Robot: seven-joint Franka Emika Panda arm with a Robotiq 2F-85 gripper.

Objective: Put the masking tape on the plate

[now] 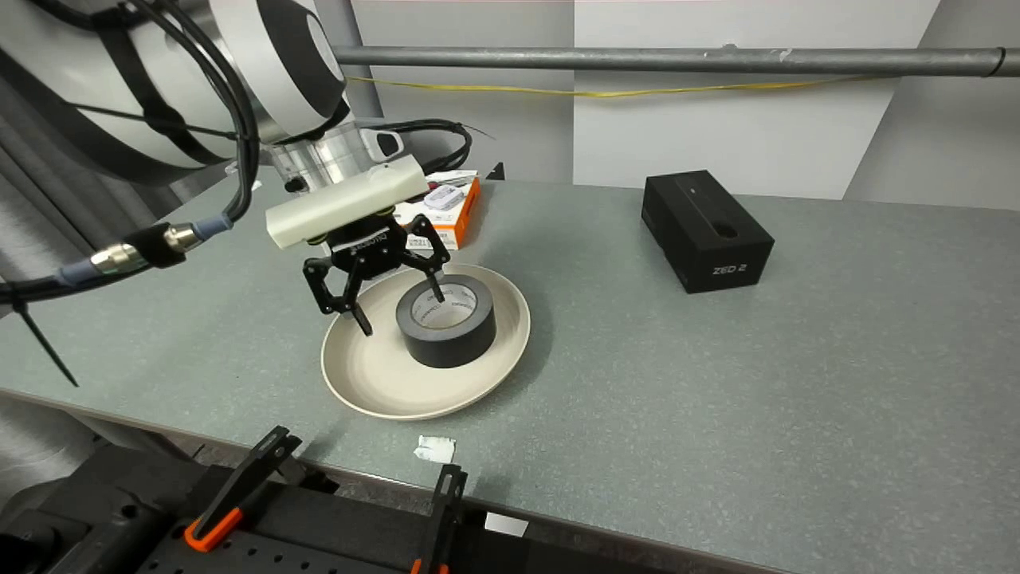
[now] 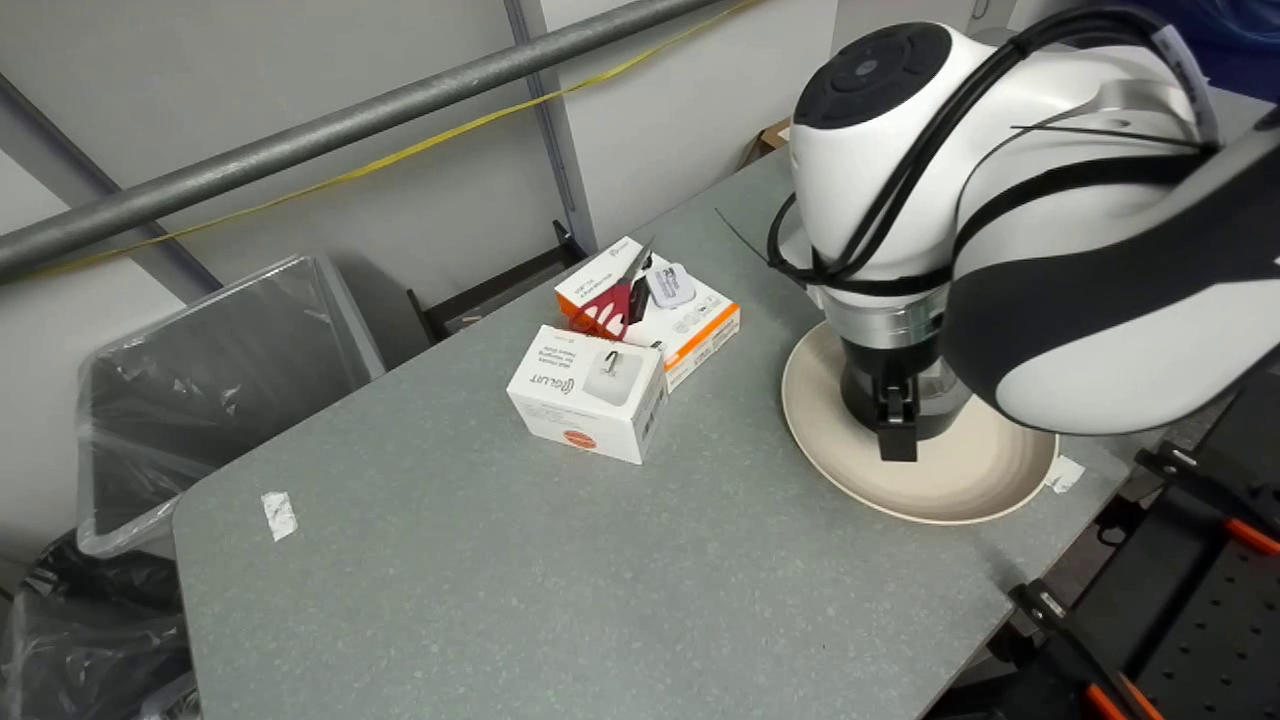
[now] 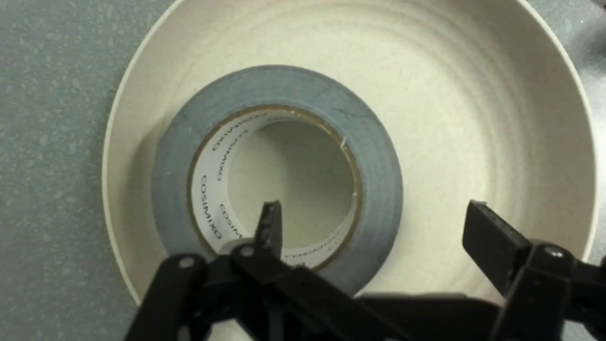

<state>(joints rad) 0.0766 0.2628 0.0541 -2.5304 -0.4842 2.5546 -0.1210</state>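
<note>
The masking tape, a grey roll (image 1: 450, 347), lies flat on the cream plate (image 1: 374, 391), towards one side of it. The wrist view shows the roll's grey top ring (image 3: 378, 189) and white printed core, with bare plate (image 3: 450, 118) beside it. My gripper (image 1: 403, 314) is open and empty above the plate. In the wrist view the gripper (image 3: 374, 208) has one finger over the roll's hollow centre and the other over bare plate, with the ring's edge between them. In an exterior view the arm and gripper hide much of the roll over the plate (image 2: 950, 490).
A black box (image 1: 705, 235) stands on the table. A white and orange box (image 2: 690, 320) carries red scissors (image 2: 605, 308), with a white box (image 2: 590, 395) beside it. A pipe (image 1: 677, 59) runs along the back. Clamps (image 1: 247, 486) grip the front edge. A bin (image 2: 230, 370) stands off the table's end.
</note>
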